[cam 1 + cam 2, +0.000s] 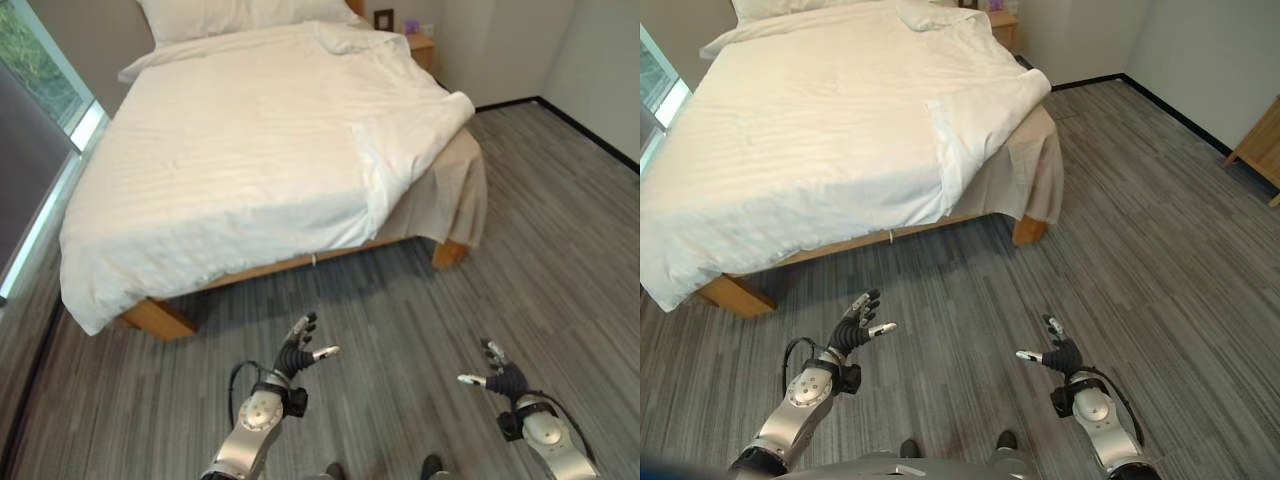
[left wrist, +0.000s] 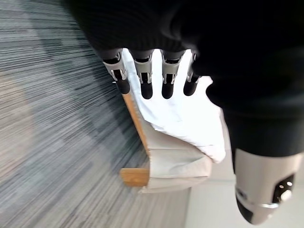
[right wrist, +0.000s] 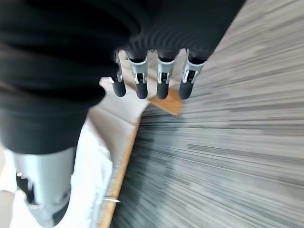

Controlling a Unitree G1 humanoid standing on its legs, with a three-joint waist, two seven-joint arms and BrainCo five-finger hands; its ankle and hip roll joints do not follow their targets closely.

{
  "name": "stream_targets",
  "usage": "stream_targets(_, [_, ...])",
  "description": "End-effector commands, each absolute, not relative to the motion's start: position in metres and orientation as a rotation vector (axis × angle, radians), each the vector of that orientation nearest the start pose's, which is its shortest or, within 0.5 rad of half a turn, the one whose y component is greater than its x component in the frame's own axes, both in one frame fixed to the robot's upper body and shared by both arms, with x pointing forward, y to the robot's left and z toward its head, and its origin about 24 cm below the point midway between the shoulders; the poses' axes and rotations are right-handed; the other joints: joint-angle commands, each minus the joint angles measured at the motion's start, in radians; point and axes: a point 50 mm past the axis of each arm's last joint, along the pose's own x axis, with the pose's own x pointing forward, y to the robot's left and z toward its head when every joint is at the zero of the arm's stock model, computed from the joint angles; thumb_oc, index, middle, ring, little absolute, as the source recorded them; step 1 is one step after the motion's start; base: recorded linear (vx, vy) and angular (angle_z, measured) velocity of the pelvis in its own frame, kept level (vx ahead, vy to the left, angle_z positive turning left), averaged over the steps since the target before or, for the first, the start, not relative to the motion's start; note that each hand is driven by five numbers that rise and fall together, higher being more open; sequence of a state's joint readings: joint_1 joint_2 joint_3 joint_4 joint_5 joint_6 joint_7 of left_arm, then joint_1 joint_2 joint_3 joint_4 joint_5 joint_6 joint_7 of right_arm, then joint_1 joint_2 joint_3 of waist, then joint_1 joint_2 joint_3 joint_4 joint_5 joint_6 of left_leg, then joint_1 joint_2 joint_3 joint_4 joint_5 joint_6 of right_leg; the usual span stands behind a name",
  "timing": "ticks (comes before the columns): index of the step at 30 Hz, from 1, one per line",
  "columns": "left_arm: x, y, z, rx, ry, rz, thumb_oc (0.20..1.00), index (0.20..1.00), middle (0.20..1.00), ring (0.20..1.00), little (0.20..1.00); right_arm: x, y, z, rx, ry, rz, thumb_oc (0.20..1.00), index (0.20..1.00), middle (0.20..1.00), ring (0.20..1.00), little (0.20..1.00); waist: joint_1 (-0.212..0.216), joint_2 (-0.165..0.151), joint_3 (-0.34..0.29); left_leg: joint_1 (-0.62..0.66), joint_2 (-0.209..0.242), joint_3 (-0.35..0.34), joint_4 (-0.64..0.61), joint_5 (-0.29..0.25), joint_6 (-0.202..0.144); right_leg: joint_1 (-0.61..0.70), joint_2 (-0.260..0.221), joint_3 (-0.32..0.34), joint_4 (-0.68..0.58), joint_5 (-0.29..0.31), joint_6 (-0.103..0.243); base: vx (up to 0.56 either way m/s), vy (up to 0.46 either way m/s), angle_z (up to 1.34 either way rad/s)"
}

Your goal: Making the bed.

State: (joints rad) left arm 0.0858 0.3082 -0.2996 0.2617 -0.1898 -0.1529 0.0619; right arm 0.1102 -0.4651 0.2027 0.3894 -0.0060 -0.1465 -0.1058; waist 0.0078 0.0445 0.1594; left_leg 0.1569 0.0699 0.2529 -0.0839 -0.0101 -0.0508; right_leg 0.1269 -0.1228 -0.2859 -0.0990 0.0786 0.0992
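Note:
A bed with a wooden frame (image 1: 160, 318) stands ahead of me, covered by a white duvet (image 1: 240, 160). The duvet's near right corner (image 1: 400, 150) is folded back on itself, baring the beige bed skirt (image 1: 450, 195). White pillows (image 1: 240, 15) lie at the head. My left hand (image 1: 297, 352) hovers open over the floor, short of the bed's foot. My right hand (image 1: 500, 375) is open too, held lower right, apart from the bed. Both hands hold nothing.
Grey wood-grain floor (image 1: 400, 330) runs between me and the bed. A window (image 1: 40, 70) lines the left wall. A nightstand (image 1: 420, 45) stands at the bed's far right. A wooden furniture piece (image 1: 1260, 150) stands at the right edge.

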Motion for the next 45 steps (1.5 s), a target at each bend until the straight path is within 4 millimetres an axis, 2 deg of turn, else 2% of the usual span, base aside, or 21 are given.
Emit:
stream_targets(1, [0.229, 0.163, -0.006, 0.171, 0.117, -0.191, 1.0, 1.0, 1.0, 1.0, 1.0, 0.223, -0.232, -0.003, -0.614, 0.14, 0.07, 1.0, 1.0, 1.0, 1.0, 1.0, 0.025, -0.049, -0.002, -0.008, 0.082, -0.049, -0.003, -0.006, -0.079, 0.013, -0.129, -0.017, 0.012, -0.016, 0.11, 0.01, -0.008, 0.03])
stream_targets(7, [0.224, 0.163, -0.009, 0.136, 0.14, -0.174, 1.0, 1.0, 1.0, 1.0, 1.0, 0.216, -0.215, 0.016, -0.716, 0.029, 0.135, 1.0, 1.0, 1.0, 1.0, 1.0, 0.013, -0.058, 0.009, -0.01, 0.081, -0.031, -0.003, -0.009, -0.069, -0.013, -0.121, 0.001, 0.012, -0.007, 0.117, 0.0, 0.0, -0.05])
stream_targets(11, [0.227, 0.162, -0.008, 0.148, 0.142, -0.171, 1.0, 1.0, 1.0, 1.0, 1.0, 0.218, -0.208, 0.025, -0.729, -0.016, 0.151, 1.0, 1.0, 1.0, 1.0, 1.0, -0.006, -0.058, 0.05, -0.024, 0.083, -0.026, -0.003, -0.011, -0.061, -0.1, -0.128, 0.014, 0.136, -0.017, 0.119, -0.06, -0.003, -0.13])
stream_targets(13, [0.232, 0.164, -0.006, 0.165, 0.128, -0.136, 1.0, 1.0, 1.0, 1.0, 1.0, 0.22, -0.203, 0.031, -0.731, -0.052, 0.151, 1.0, 1.0, 1.0, 1.0, 1.0, -0.03, -0.045, 0.085, -0.027, 0.095, -0.014, -0.003, -0.012, -0.062, -0.195, -0.145, 0.023, 0.267, -0.03, 0.127, -0.04, -0.043, -0.12])
stream_targets(17, [0.234, 0.174, -0.003, 0.149, 0.123, -0.071, 1.0, 1.0, 1.0, 1.0, 1.0, 0.224, -0.199, 0.034, -0.699, -0.067, 0.14, 1.0, 1.0, 1.0, 1.0, 1.0, -0.042, -0.042, 0.092, -0.007, 0.123, 0.031, -0.003, -0.022, -0.09, -0.257, -0.147, -0.046, 0.135, 0.023, 0.118, 0.13, -0.22, -0.38])
stream_targets(21, [0.228, 0.179, -0.01, 0.145, 0.14, -0.037, 1.0, 1.0, 1.0, 1.0, 1.0, 0.216, -0.205, 0.025, -0.663, -0.018, 0.121, 1.0, 1.0, 1.0, 1.0, 1.0, -0.059, -0.038, 0.075, 0.065, 0.15, 0.043, 0.001, -0.036, -0.111, -0.237, -0.126, -0.005, 0.082, 0.036, 0.106, 0.25, -0.247, -0.14])
stream_targets(22, [0.227, 0.179, -0.011, 0.13, 0.146, -0.032, 1.0, 1.0, 1.0, 1.0, 1.0, 0.217, -0.208, 0.026, -0.66, -0.015, 0.119, 1.0, 1.0, 1.0, 1.0, 1.0, -0.06, -0.027, 0.075, 0.061, 0.165, 0.045, 0.06, -0.032, -0.116, -0.219, -0.115, -0.006, 0.074, 0.026, 0.097, 0.18, -0.205, 0.06])
stream_targets(24, [0.225, 0.177, -0.013, 0.088, 0.154, -0.023, 1.0, 1.0, 1.0, 1.0, 1.0, 0.221, -0.216, 0.031, -0.667, -0.03, 0.106, 1.0, 1.0, 1.0, 1.0, 1.0, -0.054, -0.012, 0.085, -0.01, 0.211, 0.026, 0.26, 0.04, -0.142, -0.166, -0.08, -0.013, 0.045, 0.0, 0.055, 0.14, -0.212, -0.19])
stream_targets(25, [0.226, 0.177, -0.013, 0.088, 0.153, -0.023, 1.0, 1.0, 1.0, 1.0, 1.0, 0.221, -0.216, 0.032, -0.667, -0.031, 0.106, 1.0, 1.0, 1.0, 1.0, 1.0, -0.059, -0.012, 0.081, -0.022, 0.212, 0.02, 0.264, 0.043, -0.142, -0.17, -0.08, -0.018, 0.044, 0.003, 0.053, 0.15, -0.311, -0.36])
stream_targets(26, [0.229, 0.172, -0.011, 0.065, 0.144, -0.022, 1.0, 1.0, 1.0, 1.0, 1.0, 0.222, -0.222, 0.036, -0.685, -0.04, 0.093, 1.0, 1.0, 1.0, 1.0, 1.0, -0.042, -0.018, 0.115, -0.105, 0.252, -0.023, 0.473, 0.152, -0.152, -0.11, -0.064, -0.039, 0.025, -0.028, 0.014, 0.18, -0.312, -0.42])
stream_targets(27, [0.229, 0.171, -0.012, 0.059, 0.149, -0.021, 1.0, 1.0, 1.0, 1.0, 1.0, 0.223, -0.224, 0.037, -0.691, -0.038, 0.094, 1.0, 1.0, 1.0, 1.0, 1.0, -0.04, -0.027, 0.121, -0.128, 0.266, -0.003, 0.526, 0.176, -0.147, -0.089, -0.06, -0.05, 0.016, -0.046, -0.001, 0.29, -0.374, -0.22])
stream_targets(28, [0.229, 0.171, -0.011, 0.053, 0.149, -0.016, 1.0, 1.0, 1.0, 1.0, 1.0, 0.223, -0.226, 0.037, -0.698, -0.031, 0.084, 1.0, 1.0, 1.0, 1.0, 1.0, -0.032, -0.033, 0.132, -0.151, 0.266, 0.006, 0.562, 0.156, -0.137, -0.066, -0.054, -0.047, 0.012, -0.062, -0.006, 0.19, -0.165, -0.14])
stream_targets(29, [0.229, 0.171, -0.011, 0.053, 0.148, -0.016, 1.0, 1.0, 1.0, 1.0, 1.0, 0.224, -0.226, 0.037, -0.697, -0.032, 0.084, 1.0, 1.0, 1.0, 1.0, 1.0, -0.033, -0.036, 0.131, -0.154, 0.262, 0.007, 0.56, 0.159, -0.134, -0.069, -0.057, -0.046, 0.012, -0.059, -0.006, 0.29, -0.127, -0.16])
stream_targets(30, [0.228, 0.17, -0.011, 0.045, 0.143, -0.012, 1.0, 1.0, 1.0, 1.0, 1.0, 0.226, -0.226, 0.037, -0.715, -0.029, 0.087, 1.0, 1.0, 1.0, 1.0, 1.0, 0.001, -0.051, 0.137, -0.275, 0.159, -0.011, 0.567, 0.072, -0.101, -0.041, -0.061, -0.008, 0.012, -0.089, -0.002, 0.28, -0.067, -0.19])
stream_targets(31, [0.226, 0.169, -0.012, 0.035, 0.148, -0.014, 1.0, 1.0, 1.0, 1.0, 1.0, 0.226, -0.225, 0.036, -0.723, -0.026, 0.093, 1.0, 1.0, 1.0, 1.0, 1.0, 0.021, -0.053, 0.132, -0.321, 0.118, -0.008, 0.53, 0.037, -0.085, -0.031, -0.058, 0.0, 0.012, -0.103, 0.004, 0.41, -0.074, -0.25])
stream_targets(33, [0.223, 0.167, -0.014, 0.027, 0.157, -0.021, 1.0, 1.0, 1.0, 1.0, 1.0, 0.226, -0.224, 0.032, -0.719, -0.011, 0.094, 1.0, 1.0, 1.0, 1.0, 1.0, 0.042, -0.047, 0.115, -0.343, 0.08, 0.025, 0.389, 0.025, -0.065, -0.016, -0.048, 0.009, 0.012, -0.126, 0.023, 0.38, 0.034, -0.47])
stream_targets(36, [0.219, 0.165, -0.018, 0.036, 0.179, -0.041, 1.0, 1.0, 1.0, 1.0, 1.0, 0.225, -0.226, 0.025, -0.722, 0.022, 0.09, 1.0, 1.0, 1.0, 1.0, 1.0, 0.066, -0.015, 0.092, -0.358, 0.099, 0.116, 0.134, 0.146, -0.085, 0.044, -0.011, -0.004, 0.012, -0.168, 0.044, 0.44, 0.09, -0.16])
stream_targets(38, [0.218, 0.162, -0.021, 0.022, 0.192, -0.042, 1.0, 1.0, 1.0, 1.0, 1.0, 0.226, -0.225, 0.024, -0.729, 0.025, 0.082, 1.0, 1.0, 1.0, 1.0, 1.0, 0.078, -0.02, 0.088, -0.361, 0.112, 0.139, 0.067, 0.186, -0.088, 0.095, -0.013, -0.013, 0.012, -0.189, 0.054, 0.46, 0.079, 0.13])
stream_targets(41, [0.212, 0.16, -0.026, -0.002, 0.218, -0.041, 1.0, 1.0, 1.0, 1.0, 1.0, 0.22, -0.216, 0.016, -0.713, 0.041, 0.104, 1.0, 1.0, 1.0, 1.0, 1.0, 0.102, -0.05, 0.059, -0.333, 0.066, 0.06, 0.046, 0.187, -0.051, 0.174, -0.028, 0.0, 0.036, -0.203, 0.072, 0.5, 0.058, -0.11])
stream_targets(44, [0.214, 0.16, -0.027, 0.02, 0.228, -0.051, 1.0, 1.0, 1.0, 1.0, 1.0, 0.221, -0.209, 0.012, -0.706, 0.041, 0.121, 1.0, 1.0, 1.0, 1.0, 1.0, 0.11, -0.076, 0.054, -0.284, 0.042, 0.082, 0.025, 0.165, -0.019, 0.149, -0.057, 0.014, 0.162, -0.186, 0.092, 0.29, 0.106, -0.27])
stream_targets(45, [0.218, 0.163, -0.024, 0.042, 0.222, -0.056, 1.0, 1.0, 1.0, 1.0, 1.0, 0.225, -0.203, 0.014, -0.704, 0.023, 0.136, 1.0, 1.0, 1.0, 1.0, 1.0, 0.102, -0.089, 0.063, -0.227, 0.017, 0.08, 0.011, 0.126, 0.009, 0.068, -0.101, 0.031, 0.354, -0.105, 0.13, 0.25, 0.152, -0.16])
